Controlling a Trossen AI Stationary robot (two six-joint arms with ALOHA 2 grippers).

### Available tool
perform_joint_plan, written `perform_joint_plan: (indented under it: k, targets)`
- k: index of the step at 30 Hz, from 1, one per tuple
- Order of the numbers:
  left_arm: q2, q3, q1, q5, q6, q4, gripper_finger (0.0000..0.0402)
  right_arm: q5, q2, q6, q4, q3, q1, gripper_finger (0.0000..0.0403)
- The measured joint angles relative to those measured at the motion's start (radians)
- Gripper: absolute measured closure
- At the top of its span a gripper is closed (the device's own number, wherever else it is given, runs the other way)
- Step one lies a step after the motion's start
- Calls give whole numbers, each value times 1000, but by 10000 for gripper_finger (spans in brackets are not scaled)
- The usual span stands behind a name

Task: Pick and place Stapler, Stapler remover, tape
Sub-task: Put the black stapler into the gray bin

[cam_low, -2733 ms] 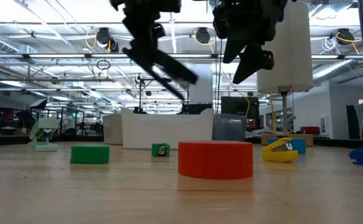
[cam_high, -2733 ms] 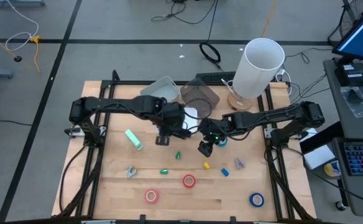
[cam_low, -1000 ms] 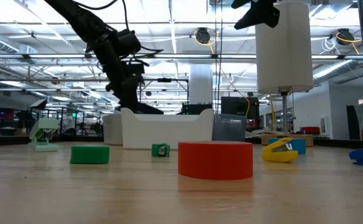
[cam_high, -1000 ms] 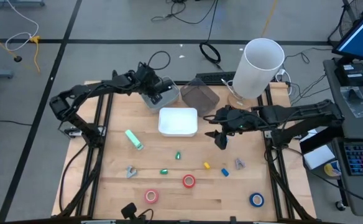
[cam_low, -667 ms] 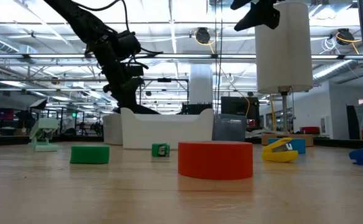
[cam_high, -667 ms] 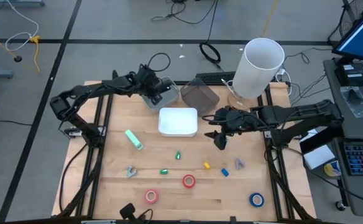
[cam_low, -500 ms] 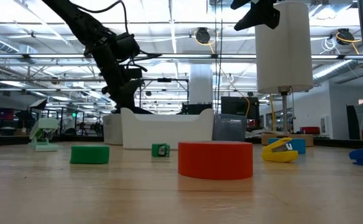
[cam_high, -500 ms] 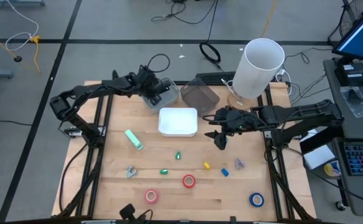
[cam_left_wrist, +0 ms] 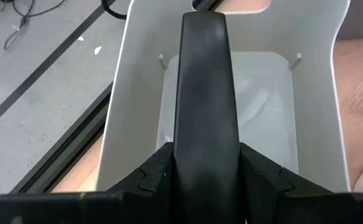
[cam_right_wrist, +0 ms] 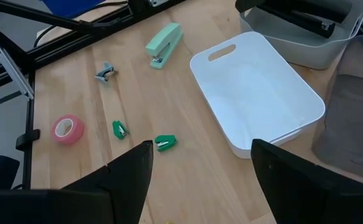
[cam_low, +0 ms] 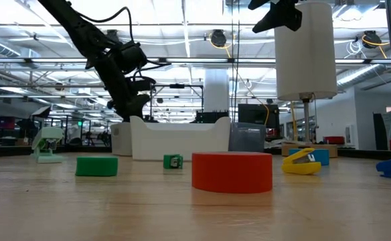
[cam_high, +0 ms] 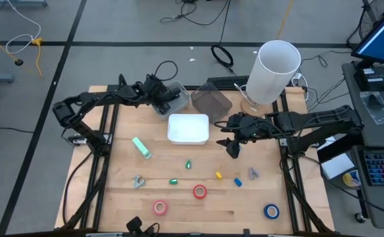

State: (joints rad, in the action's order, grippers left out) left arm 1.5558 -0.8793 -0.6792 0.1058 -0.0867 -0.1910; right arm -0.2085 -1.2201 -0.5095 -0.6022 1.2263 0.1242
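Two grippers | left gripper (cam_high: 160, 97) holds black stapler (cam_left_wrist: 205, 93) over grey bin (cam_high: 177, 94) | right gripper (cam_high: 233, 149) wide, empty

Left pincer (cam_high: 164, 96) clamps a black object; right pincer (cam_high: 234, 149) hangs open

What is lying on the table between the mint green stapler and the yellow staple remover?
In the high view, a small green staple remover lies between the stapler and the yellow remover.
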Motion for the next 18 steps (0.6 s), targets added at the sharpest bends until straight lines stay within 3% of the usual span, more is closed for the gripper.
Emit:
perform_joint_plan:
  k: [14, 18]
  targets:
    - [7, 65, 0, 54, -5, 116, 264, 0, 0, -6, 0, 0, 0, 140]
    - [8, 72, 0, 79, -5, 134, 223, 0, 0, -13, 0, 0, 0, 140]
